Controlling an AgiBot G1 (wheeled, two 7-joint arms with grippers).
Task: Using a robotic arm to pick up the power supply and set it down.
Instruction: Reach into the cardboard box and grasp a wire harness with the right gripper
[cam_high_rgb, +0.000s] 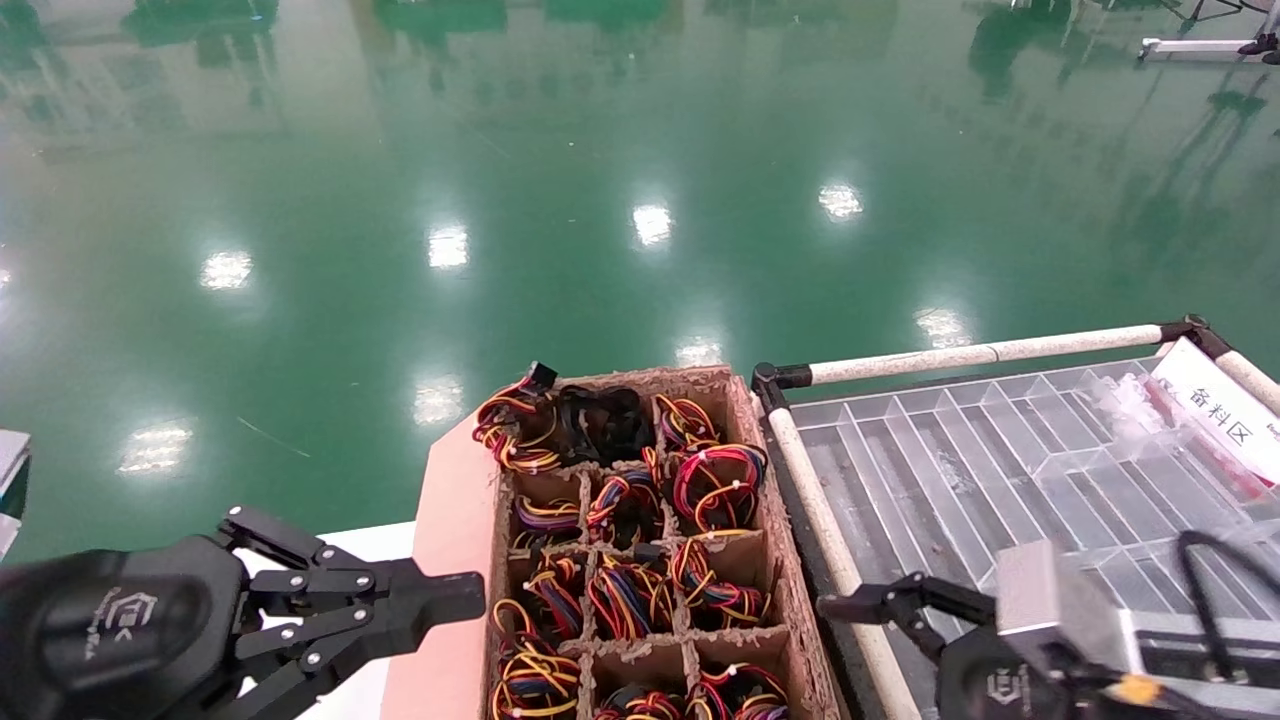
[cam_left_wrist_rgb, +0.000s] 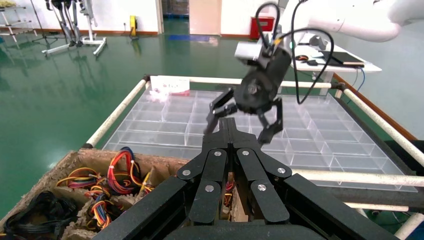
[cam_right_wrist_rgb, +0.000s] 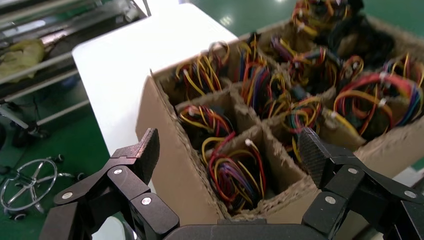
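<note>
A brown cardboard divider crate (cam_high_rgb: 771, 520) holds coiled red, yellow and black wire bundles (cam_high_rgb: 715, 480) in its cells. Of the power supply only such a bundle (cam_right_wrist_rgb: 235, 172) shows; its metal box is hidden. The robotic arm (cam_left_wrist_rgb: 350, 20), white-tubed with a silver wrist block (cam_high_rgb: 1050, 600), is my right arm. Its gripper (cam_right_wrist_rgb: 227, 150) is open and empty, beside the crate's near right corner and facing that corner cell. The same gripper (cam_left_wrist_rgb: 243, 127) hangs over the clear tray in the left wrist view. My left gripper (cam_high_rgb: 470, 592) is shut on nothing, at the crate's left side.
A clear plastic divider tray (cam_high_rgb: 1000, 450) lies right of the crate, framed by white pipe rails (cam_high_rgb: 980, 352). A white label card (cam_high_rgb: 1220, 410) rests at its far right. A white table (cam_right_wrist_rgb: 140, 55) carries the crate. Glossy green floor (cam_high_rgb: 600, 150) lies beyond.
</note>
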